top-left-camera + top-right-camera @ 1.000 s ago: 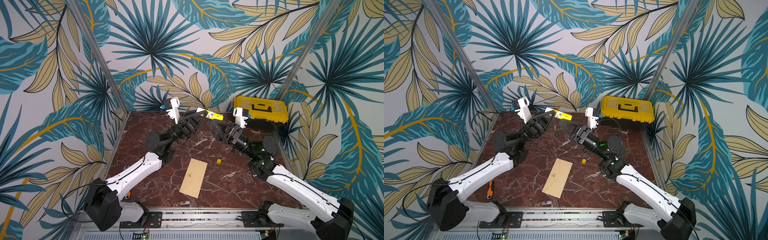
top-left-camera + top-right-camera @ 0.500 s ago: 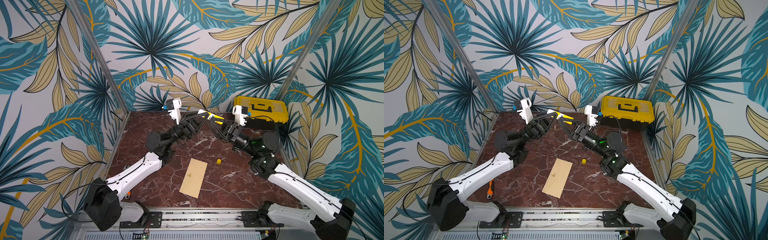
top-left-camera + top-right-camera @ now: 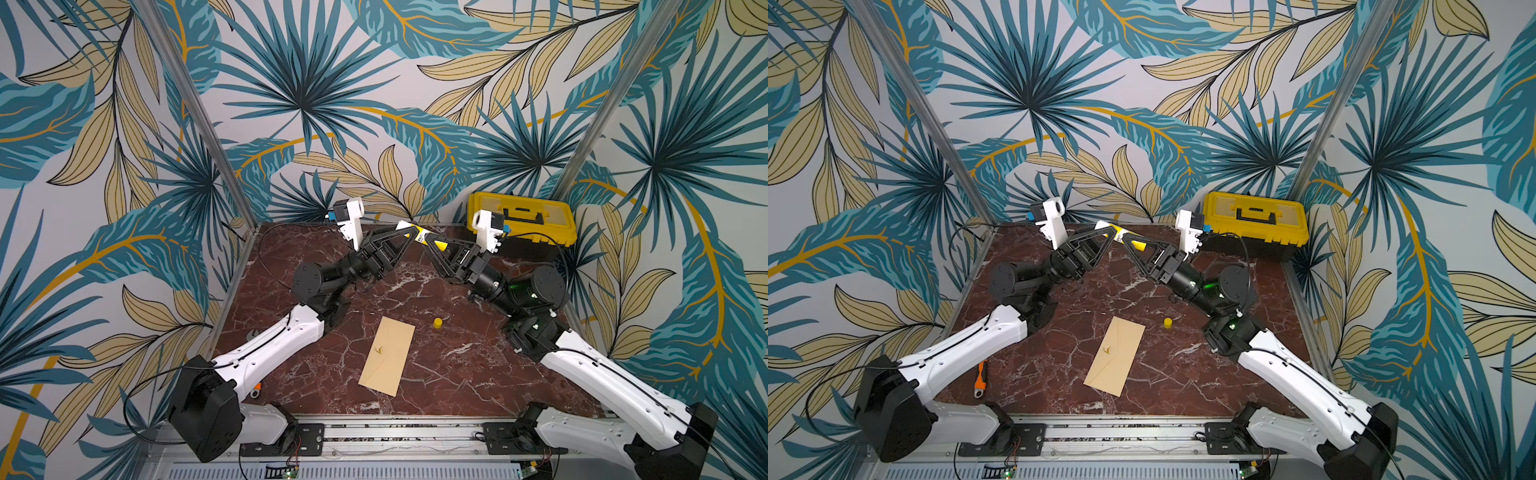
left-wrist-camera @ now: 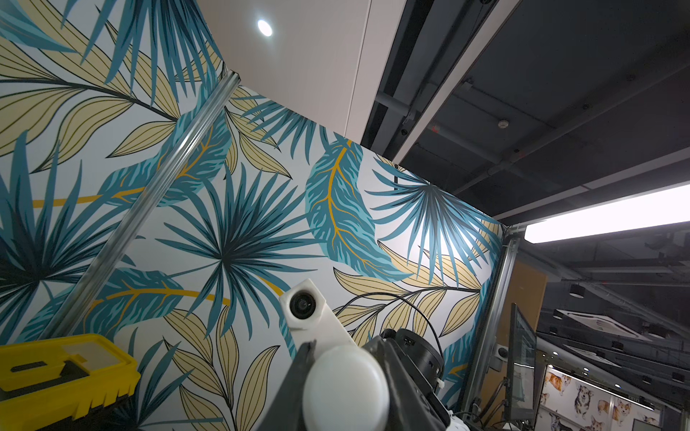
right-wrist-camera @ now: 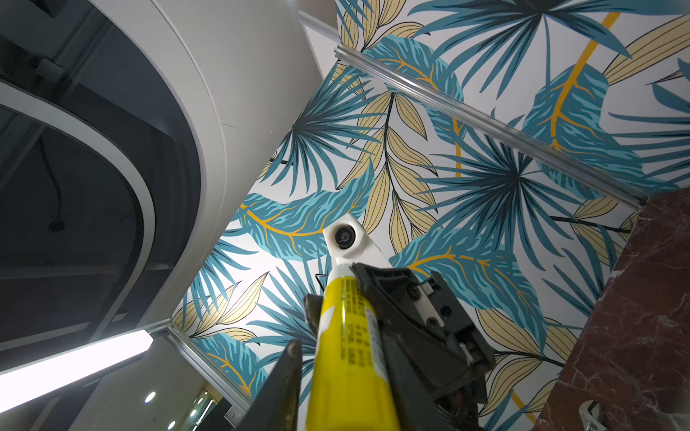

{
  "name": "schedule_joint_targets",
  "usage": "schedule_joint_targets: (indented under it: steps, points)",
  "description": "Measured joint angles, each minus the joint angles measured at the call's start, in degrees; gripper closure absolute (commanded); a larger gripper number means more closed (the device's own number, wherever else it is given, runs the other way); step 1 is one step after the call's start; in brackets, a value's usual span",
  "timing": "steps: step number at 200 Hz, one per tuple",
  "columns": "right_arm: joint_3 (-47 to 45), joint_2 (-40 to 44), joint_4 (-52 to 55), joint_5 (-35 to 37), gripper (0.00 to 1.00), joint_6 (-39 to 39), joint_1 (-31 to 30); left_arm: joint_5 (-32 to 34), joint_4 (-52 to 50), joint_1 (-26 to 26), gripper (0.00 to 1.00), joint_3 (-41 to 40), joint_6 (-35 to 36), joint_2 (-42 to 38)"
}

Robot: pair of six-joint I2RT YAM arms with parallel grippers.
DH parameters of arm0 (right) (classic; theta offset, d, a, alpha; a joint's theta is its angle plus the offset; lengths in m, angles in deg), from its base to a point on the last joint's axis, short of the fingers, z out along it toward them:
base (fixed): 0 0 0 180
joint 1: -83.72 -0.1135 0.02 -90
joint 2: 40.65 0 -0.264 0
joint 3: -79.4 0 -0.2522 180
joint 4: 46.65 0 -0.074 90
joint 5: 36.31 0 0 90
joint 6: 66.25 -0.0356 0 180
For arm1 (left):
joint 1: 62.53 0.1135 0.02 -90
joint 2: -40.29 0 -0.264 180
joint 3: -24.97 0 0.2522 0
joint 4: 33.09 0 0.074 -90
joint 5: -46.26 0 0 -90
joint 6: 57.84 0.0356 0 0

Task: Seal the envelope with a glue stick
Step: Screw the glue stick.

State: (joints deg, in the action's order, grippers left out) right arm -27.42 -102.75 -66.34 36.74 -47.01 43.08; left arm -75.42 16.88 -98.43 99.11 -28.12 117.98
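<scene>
The glue stick (image 3: 420, 236) is held in the air above the rear of the marble table (image 3: 457, 374), tilted, between both raised arms in both top views. The left gripper (image 3: 409, 228) pinches its white end; in the left wrist view the fingers (image 4: 287, 392) press against that round white end on both sides. The right gripper (image 3: 432, 243) has the yellow body between its fingers (image 5: 283, 392), which lie against it on either side. The envelope (image 3: 387, 356) lies flat near the table centre, marked face up, apart from both grippers. A small yellow cap (image 3: 437, 323) stands just beside its far corner. A yellow toolbox (image 3: 521, 216) sits at the rear corner.
</scene>
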Motion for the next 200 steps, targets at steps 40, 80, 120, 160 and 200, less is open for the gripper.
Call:
schedule_joint_targets:
  steps: [40, 80, 120, 160, 200]
  points:
    - [0.0, 0.0, 0.4, 0.2, 0.88, 0.3, 0.0, -0.1, -0.1, 0.0, 0.91, 0.0, 0.0, 0.0]
    - [0.0, 0.3, 1.0, 0.3, 0.94, 0.8, 0.0, -0.1, -0.2, 0.0, 0.69, -0.4, 0.1, -0.3]
    - [-0.9, 3.0, 3.6, 3.6, 0.95, 3.7, -0.2, 0.7, -1.8, 0.0, 0.42, -1.8, 1.1, -1.5]
    - [-0.1, 9.9, 14.4, 10.4, 0.97, 13.1, -0.2, 2.2, -10.4, 0.3, 0.39, -3.5, 5.0, -3.9]
    - [4.3, 16.3, 32.0, 23.1, 0.99, 25.2, -0.2, 4.9, -31.6, 0.2, 0.46, -0.9, 13.6, -3.6]
